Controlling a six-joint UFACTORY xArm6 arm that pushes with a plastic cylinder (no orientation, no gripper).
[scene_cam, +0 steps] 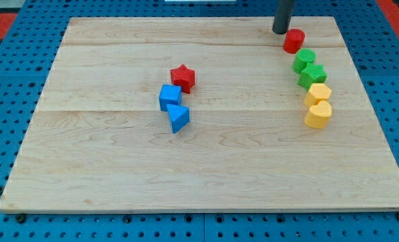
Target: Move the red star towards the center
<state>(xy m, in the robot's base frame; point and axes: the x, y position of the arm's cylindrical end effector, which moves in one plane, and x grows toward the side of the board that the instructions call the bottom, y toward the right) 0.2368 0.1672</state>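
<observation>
The red star [183, 77] lies on the wooden board [206, 168], a little left of the board's middle and above it. A blue cube [170, 97] touches the star's lower left, and a blue triangular block [179, 117] sits just below that cube. My tip [281, 31] is near the view's top right, far to the right of the star, just left of and above a red cylinder [294, 40].
Down the right side runs a curved line of blocks: the red cylinder, a green round block [304, 60], a green block [313, 74], a yellow hexagon [318, 93] and a yellow heart-like block [318, 114]. Blue pegboard surrounds the board.
</observation>
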